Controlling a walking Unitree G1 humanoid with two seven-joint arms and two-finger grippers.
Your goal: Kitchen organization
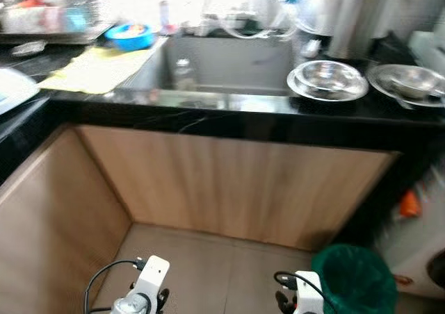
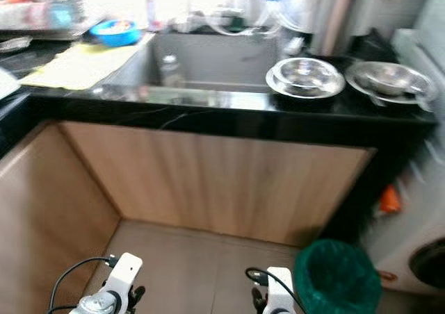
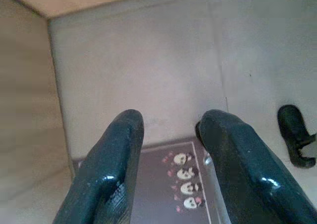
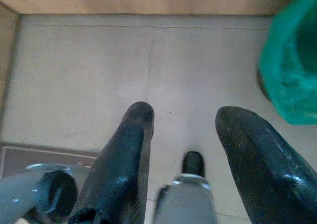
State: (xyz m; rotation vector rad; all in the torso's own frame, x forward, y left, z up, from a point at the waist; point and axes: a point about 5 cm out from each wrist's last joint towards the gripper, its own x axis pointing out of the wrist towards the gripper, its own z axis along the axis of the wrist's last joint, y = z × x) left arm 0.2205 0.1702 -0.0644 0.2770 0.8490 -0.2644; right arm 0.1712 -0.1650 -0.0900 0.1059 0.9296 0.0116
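A: Counter, far left?
B: One dish rack (image 1: 49, 12), loaded, contents too blurred to list. In front of it, a yellow cloth (image 1: 97, 67) lying flat on the black countertop (image 1: 229, 109). One blue bowl (image 1: 131, 35) at the cloth's far corner, just beside the sink.

A: Middle section?
B: One steel sink (image 1: 222, 64), set into the countertop. A small clear bottle (image 1: 182, 74) stands upright inside it, toward its left side. Hoses and fittings behind the basin, washed out by window glare.

A: Right of the sink?
B: Two steel bowls. The first steel bowl (image 1: 328, 79) sits on a steel plate just beside the basin. The second steel bowl (image 1: 411, 83) lies further right, near the counter's end, with a utensil resting beside it on its plate.

A: Below the counter?
B: Wood-grain cabinet fronts (image 1: 229, 185) meeting at a corner, tiled floor (image 1: 208, 265), one green-lined bin (image 1: 354, 279) at lower right.

A: Grippers?
B: Left gripper (image 3: 168, 130): hanging low over the floor, fingers parted by a moderate gap, nothing between them; a patterned mat (image 3: 183, 184) lies underneath. Right gripper (image 4: 185, 120): likewise low, fingers spread apart and empty, the bin just beside it.
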